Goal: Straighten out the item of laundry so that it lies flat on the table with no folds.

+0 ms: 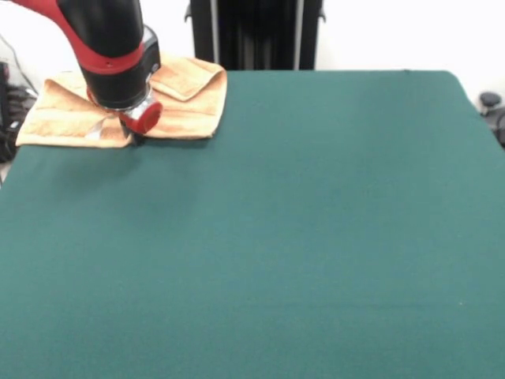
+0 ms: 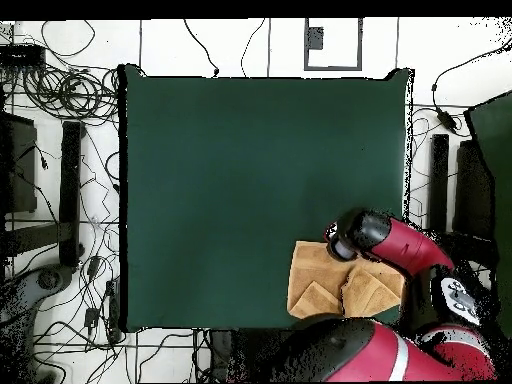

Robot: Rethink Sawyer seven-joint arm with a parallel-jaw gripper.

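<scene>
The orange-tan towel point(image 1: 189, 103) lies crumpled at the far left corner of the green table point(image 1: 316, 237), close to the pedestal. Its corners are folded over into flaps, with creases across the middle. In the overhead view the towel point(image 2: 315, 285) sits at the bottom right corner of the table point(image 2: 250, 180), with two flaps folded over it. My gripper point(image 1: 136, 136) is down at the towel's front edge, and the arm's head hides most of it. In the overhead view the gripper point(image 2: 337, 240) is at the towel's upper edge. Whether it is open or shut is hidden.
The black pedestal point(image 1: 252, 31) stands behind the table's far edge. Cables point(image 2: 60, 90) lie on the floor round the table. The arm's red body point(image 2: 400, 350) covers the table's bottom right edge in the overhead view.
</scene>
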